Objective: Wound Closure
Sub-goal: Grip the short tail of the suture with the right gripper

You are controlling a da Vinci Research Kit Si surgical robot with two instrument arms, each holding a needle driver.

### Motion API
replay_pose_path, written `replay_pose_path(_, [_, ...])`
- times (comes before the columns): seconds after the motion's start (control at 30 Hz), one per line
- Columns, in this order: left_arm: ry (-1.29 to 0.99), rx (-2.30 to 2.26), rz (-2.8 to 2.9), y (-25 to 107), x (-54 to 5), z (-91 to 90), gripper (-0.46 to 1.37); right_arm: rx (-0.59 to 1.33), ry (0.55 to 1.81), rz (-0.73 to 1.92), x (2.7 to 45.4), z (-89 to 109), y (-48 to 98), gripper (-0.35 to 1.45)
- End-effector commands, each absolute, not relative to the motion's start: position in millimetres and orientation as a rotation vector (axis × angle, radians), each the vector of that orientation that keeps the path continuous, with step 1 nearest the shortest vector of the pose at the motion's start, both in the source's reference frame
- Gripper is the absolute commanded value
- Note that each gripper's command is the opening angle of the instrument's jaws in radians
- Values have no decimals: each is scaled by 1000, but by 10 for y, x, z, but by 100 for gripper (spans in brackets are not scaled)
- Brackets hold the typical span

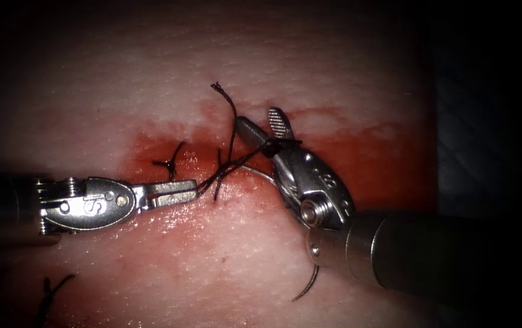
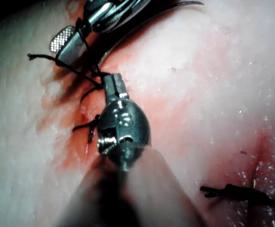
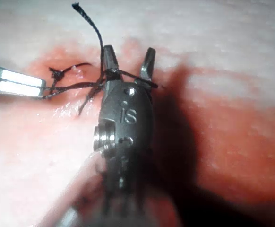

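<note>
Silver left tool [image 1: 176, 192], jaws clamped on dark braided thread [image 1: 215, 176] left of the cut; thread wraps the silver right tool [image 1: 267, 130], jaws spread wide, empty; thin curved steel needle [image 1: 307, 290] lies free on pale red-stained tissue [image 1: 224, 261]

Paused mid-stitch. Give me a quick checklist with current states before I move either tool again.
1. Left tool has the thread: ok, jaws shut on it, left of the cut.
2. Right tool free to act: ok, jaws open, holding nothing; thread is wrapped around them near their base.
3. Needle located: ok, lying loose on the tissue beside the right tool's shaft, held by neither tool.
4. Needle out of the tissue: cannot tell, its upper part is hidden behind the right tool.
5. Earlier knot intact: ok, tied with short cut ends.
6. Free thread tail: not clear, right against the right tool's jaw tip.
</note>
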State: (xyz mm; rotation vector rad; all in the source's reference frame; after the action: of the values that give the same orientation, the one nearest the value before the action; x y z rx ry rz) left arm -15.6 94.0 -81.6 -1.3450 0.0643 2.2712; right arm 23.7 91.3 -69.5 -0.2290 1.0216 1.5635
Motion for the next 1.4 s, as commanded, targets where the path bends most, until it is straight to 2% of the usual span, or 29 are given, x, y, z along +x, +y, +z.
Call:
replay_pose_path(0.03, [58, -1348, 2273, 940, -156, -816, -35, -227, 1023, 1557, 239, -696, 913, 74])
replay_pose_path(0.9, [59, -1347, 2273, 939, -156, -816, -35, -247, 1046, 1490, 250, -731, 903, 85])
replay_pose_path(1.4, [59, -1347, 2272, 940, -156, -816, -35, -244, 1047, 1425, 276, -715, 931, 75])
